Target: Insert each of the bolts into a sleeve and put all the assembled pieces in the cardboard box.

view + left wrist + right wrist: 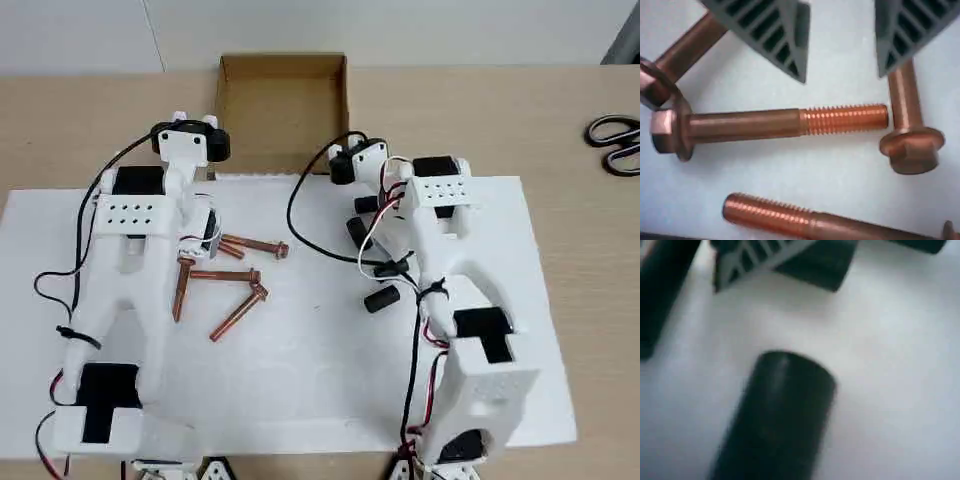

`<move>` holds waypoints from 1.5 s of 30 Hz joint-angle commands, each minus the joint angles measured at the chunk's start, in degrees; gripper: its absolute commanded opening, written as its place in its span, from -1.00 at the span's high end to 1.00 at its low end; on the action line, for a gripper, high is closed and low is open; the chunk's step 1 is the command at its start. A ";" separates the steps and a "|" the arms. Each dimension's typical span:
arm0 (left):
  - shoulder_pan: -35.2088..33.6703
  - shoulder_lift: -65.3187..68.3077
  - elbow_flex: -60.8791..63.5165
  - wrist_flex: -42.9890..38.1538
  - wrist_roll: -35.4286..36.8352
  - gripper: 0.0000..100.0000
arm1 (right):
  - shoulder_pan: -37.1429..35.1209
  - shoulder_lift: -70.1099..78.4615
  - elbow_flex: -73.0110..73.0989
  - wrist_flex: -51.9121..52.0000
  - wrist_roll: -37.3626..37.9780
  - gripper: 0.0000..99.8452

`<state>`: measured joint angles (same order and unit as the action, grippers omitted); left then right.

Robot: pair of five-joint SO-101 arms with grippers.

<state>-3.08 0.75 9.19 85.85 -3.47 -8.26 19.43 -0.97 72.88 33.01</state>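
Note:
Several copper bolts lie loose on the white sheet [320,390] beside the left arm. My left gripper [841,75] hangs open just above them, its fingertips [790,50] straddling bare sheet over the threaded end of one bolt [765,125]. A second bolt [907,130] lies head-down under one tip, a third bolt [785,217] lower. In the high view the left gripper [200,238] is at the bolt cluster [225,275]. My right gripper [372,215] is low among several black sleeves [381,298]; one sleeve [780,420] lies close below it. The cardboard box [283,70] stands open at the back.
Scissors [615,140] lie on the wooden table at the far right. Black cables [300,215] loop from the right arm across the sheet's back part. Both arm bases stand at the front edge.

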 commanded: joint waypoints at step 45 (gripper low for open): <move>3.87 -0.18 1.36 -0.26 -3.96 0.96 | 8.57 -10.51 -16.09 25.63 -16.00 0.99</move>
<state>-1.14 0.92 11.03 85.32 -5.05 -3.69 12.66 -14.59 96.09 18.07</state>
